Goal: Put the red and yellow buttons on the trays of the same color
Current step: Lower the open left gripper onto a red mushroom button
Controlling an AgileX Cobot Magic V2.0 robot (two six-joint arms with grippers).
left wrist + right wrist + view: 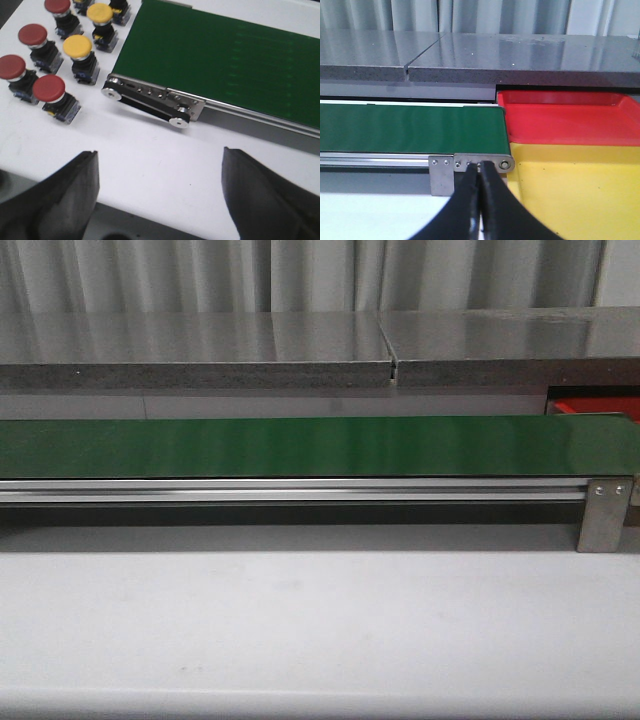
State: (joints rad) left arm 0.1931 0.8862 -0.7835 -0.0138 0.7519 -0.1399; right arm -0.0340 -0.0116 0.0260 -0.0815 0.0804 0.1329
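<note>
Several red and yellow buttons stand in a cluster on the white table beside the belt's end: red caps such as one button [48, 87] and another [32, 35], yellow caps such as one [77, 46] and another [99, 12]. My left gripper [159, 152] hovers open over bare table short of them, nothing between its fingers. The red tray [560, 117] and yellow tray [570, 190] lie at the belt's other end. My right gripper [480, 165] is shut and empty, near the belt's end bracket. A corner of the red tray [590, 400] shows in the front view; neither gripper does.
The long green belt [300, 445] runs across the table on an aluminium rail, with a metal bracket [605, 512] at its right end. Its roller end [145, 100] lies next to the buttons. A grey stone ledge [200, 355] runs behind the belt.
</note>
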